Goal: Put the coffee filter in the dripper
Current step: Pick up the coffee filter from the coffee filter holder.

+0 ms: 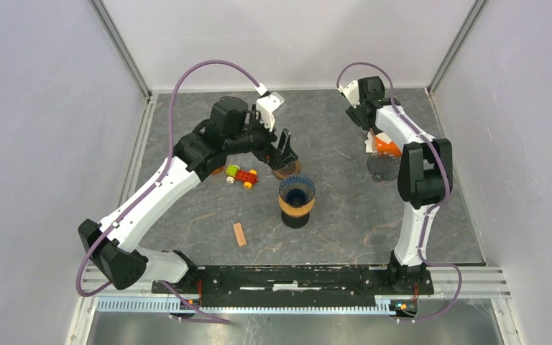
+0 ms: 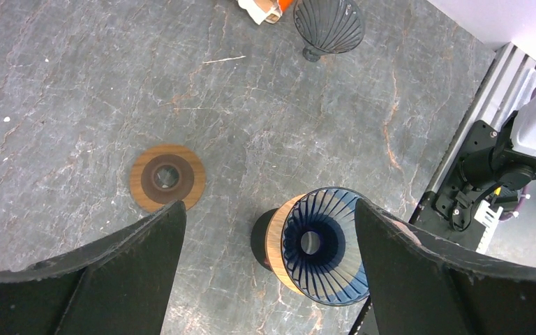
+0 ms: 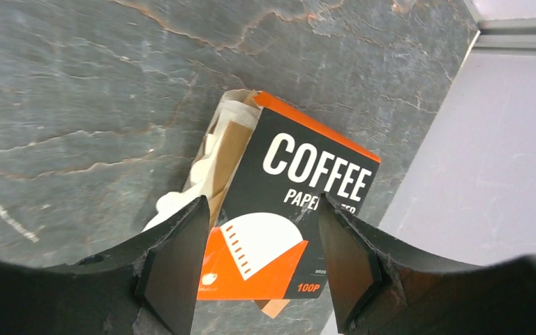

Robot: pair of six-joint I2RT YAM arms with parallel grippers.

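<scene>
Right tool hangs over the box, jaws moderately apart, gripping nothing. Filters poke pale out of the box's open end, left of centre in the right wrist view. That's the task's thing, tucked in the box at the upper right of the top view. Thin paper, I'd judge: near weightless, floppy, easy to crumple or tear. It's stacked too, so two may come at once. Best bet looks like pinching one exposed edge where it fans out, not the cardboard. The box is light and may slide or lift along with it.

Left tool is wide and empty above the surface, between the ring and the blue dripper. That dripper stands upright mid-frame in the top view, mouth up, nothing inside. A dark dripper sits just beside the box, right on the likely carrying path, so it could get knocked. Toy and block lie off left, well apart, no bother.
</scene>
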